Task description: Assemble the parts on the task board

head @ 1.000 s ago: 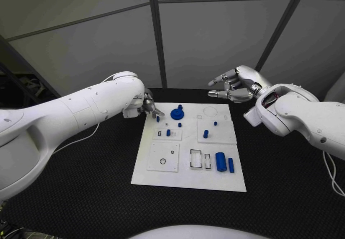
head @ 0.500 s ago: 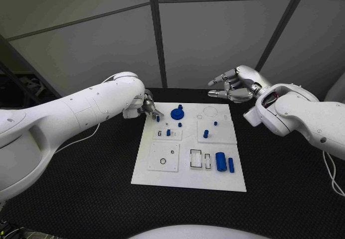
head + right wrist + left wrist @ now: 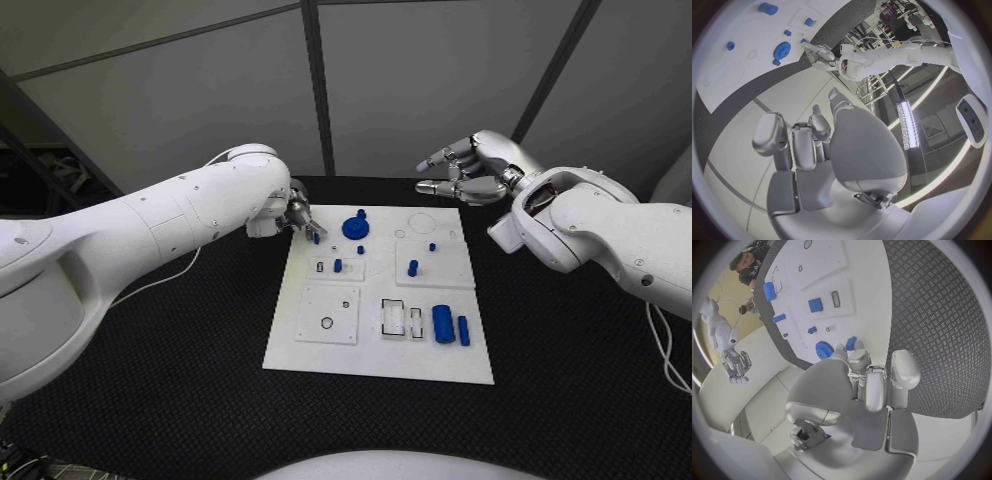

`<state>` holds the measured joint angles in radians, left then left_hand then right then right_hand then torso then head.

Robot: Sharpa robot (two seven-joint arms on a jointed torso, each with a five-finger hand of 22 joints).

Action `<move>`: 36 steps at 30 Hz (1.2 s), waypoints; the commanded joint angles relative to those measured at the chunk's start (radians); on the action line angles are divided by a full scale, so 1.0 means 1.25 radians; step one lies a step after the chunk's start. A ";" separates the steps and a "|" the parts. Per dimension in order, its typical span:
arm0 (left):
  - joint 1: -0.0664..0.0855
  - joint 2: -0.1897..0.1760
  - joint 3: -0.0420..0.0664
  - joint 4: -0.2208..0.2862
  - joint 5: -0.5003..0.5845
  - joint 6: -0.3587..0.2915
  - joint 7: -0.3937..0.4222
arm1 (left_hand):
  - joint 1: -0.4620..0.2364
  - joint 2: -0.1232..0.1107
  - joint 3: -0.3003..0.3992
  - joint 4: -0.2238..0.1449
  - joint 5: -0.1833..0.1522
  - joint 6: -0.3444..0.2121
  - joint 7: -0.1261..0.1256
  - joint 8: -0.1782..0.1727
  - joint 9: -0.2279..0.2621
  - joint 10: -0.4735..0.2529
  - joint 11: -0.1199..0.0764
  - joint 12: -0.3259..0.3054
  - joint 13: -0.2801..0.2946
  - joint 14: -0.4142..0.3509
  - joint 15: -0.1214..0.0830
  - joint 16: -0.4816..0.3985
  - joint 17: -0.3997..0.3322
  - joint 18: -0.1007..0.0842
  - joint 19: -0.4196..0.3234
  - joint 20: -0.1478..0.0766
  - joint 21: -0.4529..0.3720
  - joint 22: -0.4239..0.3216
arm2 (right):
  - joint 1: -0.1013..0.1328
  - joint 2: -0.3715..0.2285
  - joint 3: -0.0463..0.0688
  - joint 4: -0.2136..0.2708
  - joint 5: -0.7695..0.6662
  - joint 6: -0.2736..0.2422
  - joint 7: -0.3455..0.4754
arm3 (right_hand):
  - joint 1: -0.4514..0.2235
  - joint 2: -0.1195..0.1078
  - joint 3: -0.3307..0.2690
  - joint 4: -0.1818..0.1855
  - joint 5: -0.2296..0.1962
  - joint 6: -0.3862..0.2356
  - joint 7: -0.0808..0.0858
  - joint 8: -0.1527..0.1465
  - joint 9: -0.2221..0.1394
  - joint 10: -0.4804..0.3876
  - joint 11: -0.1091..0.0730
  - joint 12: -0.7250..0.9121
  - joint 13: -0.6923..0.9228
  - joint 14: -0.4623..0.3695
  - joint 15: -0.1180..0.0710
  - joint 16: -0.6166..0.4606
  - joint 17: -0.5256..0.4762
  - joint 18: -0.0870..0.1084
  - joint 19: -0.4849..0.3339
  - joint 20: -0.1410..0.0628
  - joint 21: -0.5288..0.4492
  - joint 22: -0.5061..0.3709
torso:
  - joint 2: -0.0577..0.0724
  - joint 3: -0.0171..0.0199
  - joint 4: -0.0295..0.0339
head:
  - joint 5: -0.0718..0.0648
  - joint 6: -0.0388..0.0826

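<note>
The left hand (image 3: 299, 217) sits low at the far left corner of the task board (image 3: 378, 362), fingers drawn together around a small blue peg (image 3: 316, 237); it looks pinched, though I can't quite see the contact. The right hand (image 3: 469, 172) hangs above the board's far edge, fingers loosely curled, holding nothing. I'd say the peg is being picked or seated here. The blue gear (image 3: 356, 231) lies just beside the left hand's fingertips, so the next move needs a steady, upright hold on the peg, kept clear of the gear.
</note>
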<state>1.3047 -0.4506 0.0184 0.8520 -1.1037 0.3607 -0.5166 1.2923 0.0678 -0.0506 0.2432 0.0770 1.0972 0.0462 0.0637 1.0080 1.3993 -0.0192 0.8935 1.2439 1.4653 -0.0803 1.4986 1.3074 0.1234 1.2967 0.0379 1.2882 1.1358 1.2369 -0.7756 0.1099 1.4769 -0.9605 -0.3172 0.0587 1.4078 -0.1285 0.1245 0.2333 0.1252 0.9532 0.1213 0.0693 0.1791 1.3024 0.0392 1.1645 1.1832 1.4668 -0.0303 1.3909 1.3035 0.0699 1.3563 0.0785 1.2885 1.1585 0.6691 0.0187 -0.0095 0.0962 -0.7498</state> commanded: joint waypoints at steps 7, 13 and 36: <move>0.001 0.001 0.000 0.004 -0.004 0.013 0.026 | 0.100 0.046 0.056 -0.084 0.003 -0.004 -0.005 0.002 -0.010 0.002 -0.008 -0.003 -0.007 0.069 -0.003 0.007 0.149 -0.019 0.003 -0.006 -0.006 0.004 | 0.002 0.001 0.001 0.000 0.002 0.004 0.006 | -0.007 0.003 -0.002 -0.001 0.002 0.002 0.000 -0.003 0.001 0.003 -0.001 0.000 0.001 0.031 -0.005 -0.004 0.000 0.014 -0.004 -0.002 -0.004 0.001 | 0.000 0.0001 0.0001 | -0.001 -0.003; 0.000 -0.004 0.000 0.005 0.010 0.005 0.033 | 0.126 0.067 0.133 -0.150 -0.013 -0.012 0.002 0.006 -0.010 0.004 -0.004 -0.007 -0.013 0.070 0.002 0.011 0.153 -0.020 0.004 -0.003 -0.004 0.010 | 0.002 0.000 0.001 0.000 0.002 0.005 0.005 | -0.006 0.005 -0.002 -0.002 0.003 0.002 0.000 -0.003 0.001 0.006 -0.001 0.003 0.003 0.031 -0.005 -0.004 0.002 0.014 -0.002 -0.003 -0.003 0.002 | 0.000 0.0003 0.0000 | -0.002 -0.003; 0.003 -0.144 0.014 0.229 0.053 -0.092 0.056 | -0.058 -0.062 0.484 -0.264 0.143 0.005 0.000 0.036 0.072 0.023 -0.006 0.006 -0.020 0.071 -0.001 0.017 0.159 -0.024 0.020 -0.004 0.010 0.045 | 0.002 -0.006 0.001 0.000 0.002 0.004 0.006 | -0.006 0.005 -0.002 -0.002 0.004 0.003 0.000 -0.003 0.001 0.006 -0.001 0.003 0.003 0.032 -0.005 -0.004 0.001 0.014 -0.002 -0.003 -0.004 0.002 | 0.001 -0.0010 0.0020 | 0.008 -0.005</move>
<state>1.3068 -0.6276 0.0348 1.1252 -1.0459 0.2945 -0.4666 1.2280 -0.0131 0.3701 0.0937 0.2541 1.0973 0.0462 0.1022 1.0968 1.4232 -0.0247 0.8967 1.2189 1.4672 -0.0745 1.5144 1.3074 0.1230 1.3169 0.0324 1.2970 1.1917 1.2370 -0.7822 0.1099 1.4765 -0.9605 -0.3158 0.0586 1.4038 -0.1245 0.1245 0.2333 0.1252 0.9532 0.1213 0.0693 0.1796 1.3024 0.0392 1.1644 1.1860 1.4668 -0.0303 1.3909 1.3045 0.0698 1.3563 0.0785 1.2885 1.1605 0.6680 0.0188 -0.0070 0.1047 -0.7570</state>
